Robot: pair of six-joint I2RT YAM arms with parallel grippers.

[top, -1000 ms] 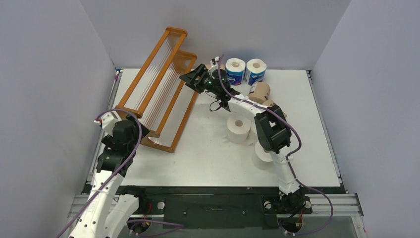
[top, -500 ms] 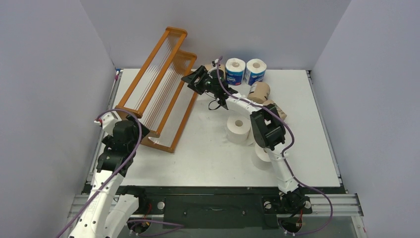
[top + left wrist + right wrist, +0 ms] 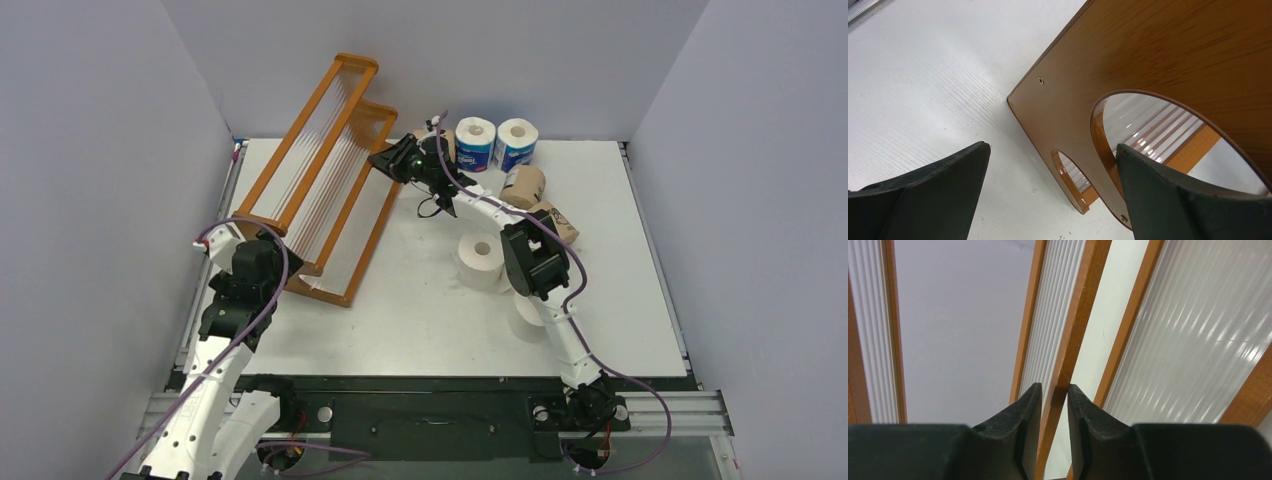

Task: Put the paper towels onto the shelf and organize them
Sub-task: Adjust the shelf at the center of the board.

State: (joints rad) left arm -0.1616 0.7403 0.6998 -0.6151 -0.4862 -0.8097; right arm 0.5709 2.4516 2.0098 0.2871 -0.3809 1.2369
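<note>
Pinching a thin wooden rail (image 3: 1070, 350) of the shelf (image 3: 300, 190) are the right fingers (image 3: 1015, 432) (left fingers (image 3: 933, 195) spread wide).

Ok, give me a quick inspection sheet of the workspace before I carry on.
Surface: white table, no spills seen.
Job's things: shelf slanted at the left, no rolls on it; rolls on the table to its right, some partly behind the right arm.
Clutter: nothing seen.
Pincers: right pincer shut on a shelf rail; left pincer open at the shelf's side panel.
Cables: purple cables run along both arms, no snag seen.
Surroundings: plain walls on three sides.
</note>
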